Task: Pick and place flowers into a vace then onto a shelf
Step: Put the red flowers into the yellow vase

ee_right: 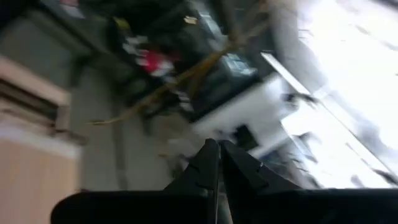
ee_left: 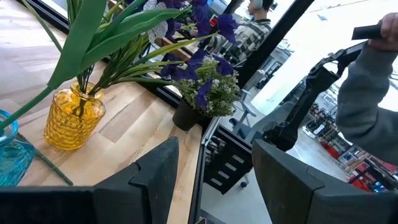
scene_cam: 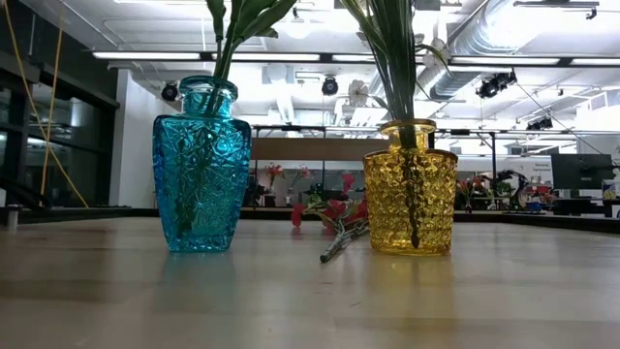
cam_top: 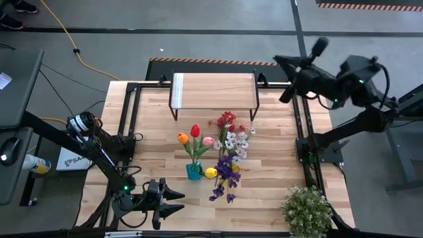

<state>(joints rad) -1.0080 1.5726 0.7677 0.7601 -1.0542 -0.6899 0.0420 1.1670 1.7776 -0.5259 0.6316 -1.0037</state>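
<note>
A blue glass vase [cam_top: 193, 170] holds orange, red and pink tulips [cam_top: 195, 132]. A yellow glass vase [cam_top: 211, 173] beside it holds purple and white sprays [cam_top: 228, 165]. Both vases stand on their bases on the tabletop, as the low view shows for the blue vase [scene_cam: 201, 165] and the yellow vase [scene_cam: 409, 189]. A red spray [scene_cam: 329, 215] lies on the table behind them. The shelf [cam_top: 213, 91] stands at the far middle of the table. My left gripper [cam_top: 173, 201] is open and empty near the near edge, left of the vases. My right gripper [cam_top: 281, 63] is shut and raised past the shelf's right end.
A bushy pale-green potted plant [cam_top: 306, 210] stands at the near right corner and also shows in the left wrist view [ee_left: 208, 93]. Black frame rails [cam_top: 307, 142] run along the table's sides. A person's grey sleeve [ee_left: 373, 93] shows beyond the table.
</note>
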